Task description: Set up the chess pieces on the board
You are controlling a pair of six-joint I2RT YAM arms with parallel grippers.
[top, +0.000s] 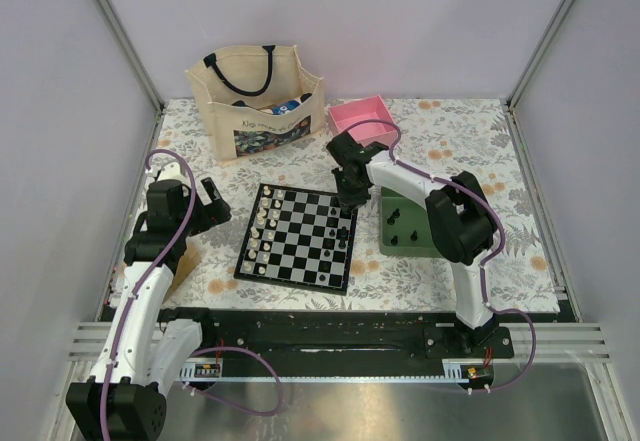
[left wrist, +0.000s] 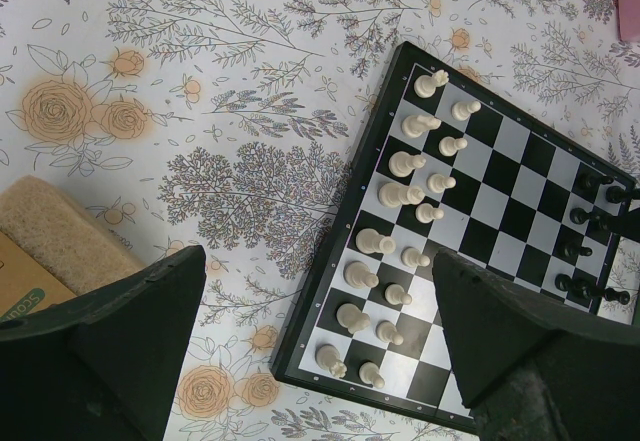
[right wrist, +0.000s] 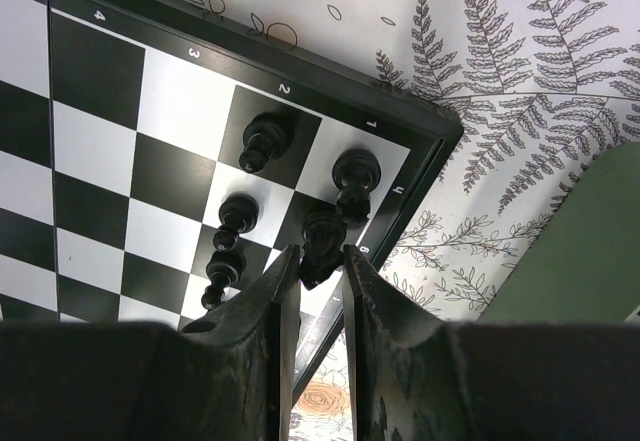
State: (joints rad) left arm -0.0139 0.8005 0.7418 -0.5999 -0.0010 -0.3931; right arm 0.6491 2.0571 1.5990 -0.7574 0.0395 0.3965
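The right gripper (right wrist: 318,261) has its fingers drawn almost together on a black chess piece (right wrist: 322,236). The piece is pinched between the tips over the square next to the corner square of the board (right wrist: 100,111), just inside the black rim. Four more black pieces (right wrist: 262,141) stand on the squares beside it, close enough that the fingers sit right next to the nearest two.

In the top view, white pieces (top: 265,226) fill two files along the board's left side, and the squares between the two colours are open.

A green tray (top: 405,223) lies just beside the board's right rim, partly under the right arm. Four small black pieces stand on it, two of them close together. Behind it is a pink box (top: 352,113); what it holds cannot be told. Farther left a cloth bag (top: 240,111) stands upright with blue and white things showing at its mouth.

The left gripper (left wrist: 318,259) has its fingers spread wide and holds nothing. It hangs over the floral table (top: 480,161) at the board's left rim, with a tan block (left wrist: 60,236) near its left finger.

Open tablecloth lies between the board and the bag, and to the right of the tray. The board's near rim sits close to the table's front edge.
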